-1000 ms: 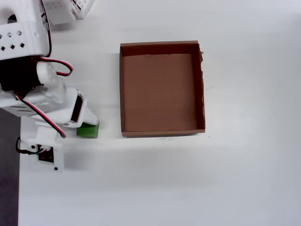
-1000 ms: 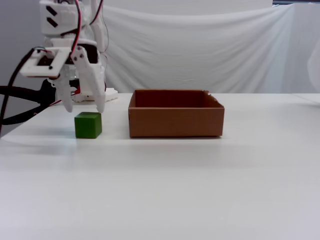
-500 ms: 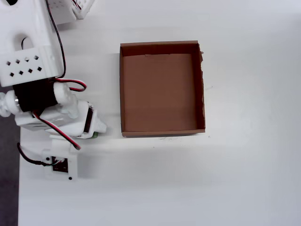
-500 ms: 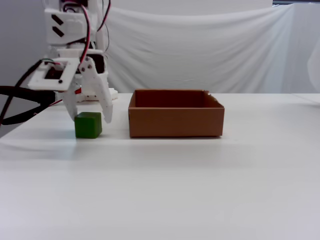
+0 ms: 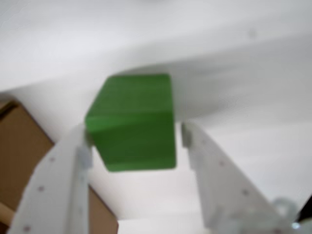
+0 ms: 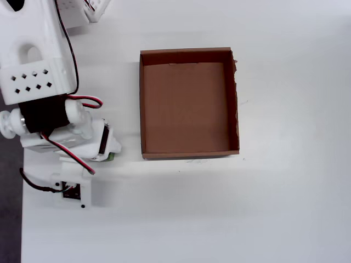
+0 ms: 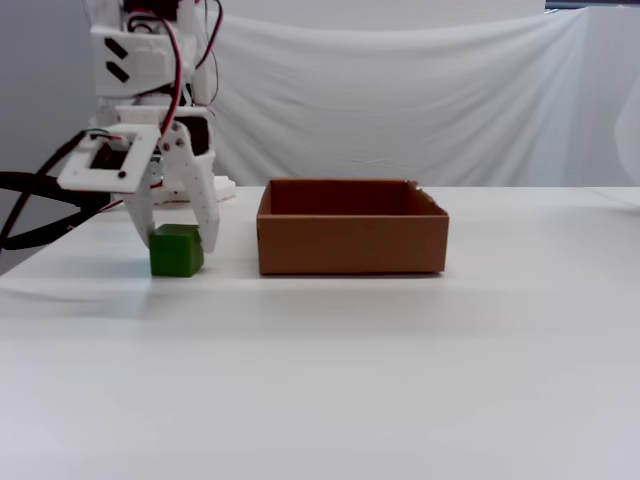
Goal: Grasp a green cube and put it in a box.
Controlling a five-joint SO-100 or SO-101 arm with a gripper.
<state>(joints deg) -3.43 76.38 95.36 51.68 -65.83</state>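
The green cube [image 5: 134,122] stands on the white table between my gripper's [image 5: 136,134] white fingers. The left finger [image 5: 73,161] touches its side; a narrow gap shows between the cube and the right finger [image 5: 204,156], so the jaws are open around it. In the fixed view the cube [image 7: 177,251] rests on the table under the gripper [image 7: 177,243], left of the brown cardboard box [image 7: 350,250]. In the overhead view the arm hides all but a green sliver [image 6: 111,157]; the box [image 6: 141,104] lies to its right and is empty. A box corner [image 5: 19,146] shows at the wrist view's left.
A white basket-like object [image 6: 90,8] sits at the table's top left behind the arm's base. Black cables [image 7: 30,215] hang off the left table edge [image 6: 21,219]. A white cloth [image 7: 420,100] hangs behind the table.
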